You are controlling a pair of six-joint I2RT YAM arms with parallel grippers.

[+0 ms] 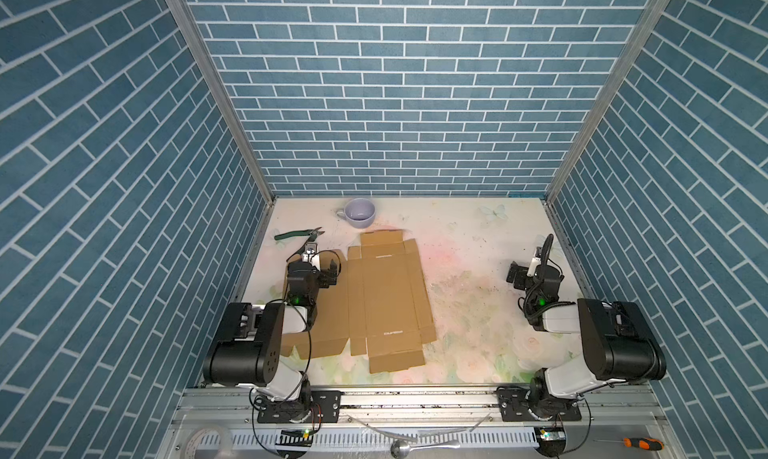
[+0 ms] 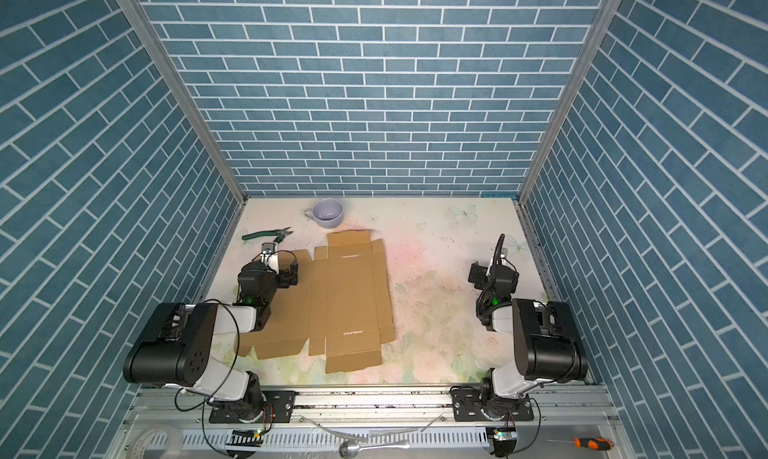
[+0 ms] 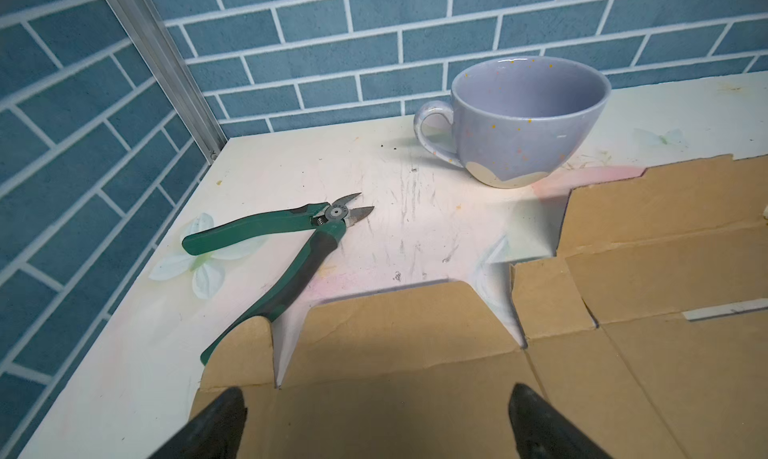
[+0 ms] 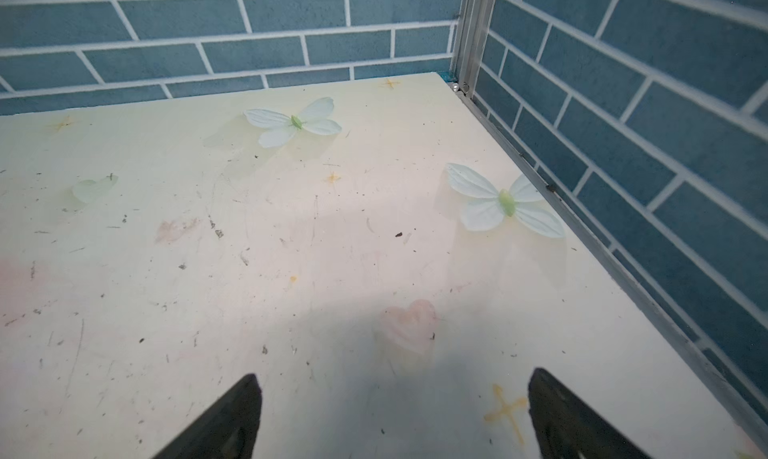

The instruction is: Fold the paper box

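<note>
Lying flat: paper box (image 1: 386, 294), unfolded, left-centre of table (image 1: 478, 245), near front edge.
Left gripper (image 3: 374, 398): spread wide, empty, over box's far-left flap.
Right gripper (image 4: 392, 386): spread wide, empty, near table's right edge.

The left arm (image 1: 266, 332) is covering the paper box (image 1: 390, 294) along its nine o'clock side. Its pale print (image 1: 393, 333) is showing too small to read. A flap is hiding one handle end of the green cutters (image 3: 291, 245); the wrist view's edge is cropping the left claw (image 3: 374, 415).
</note>
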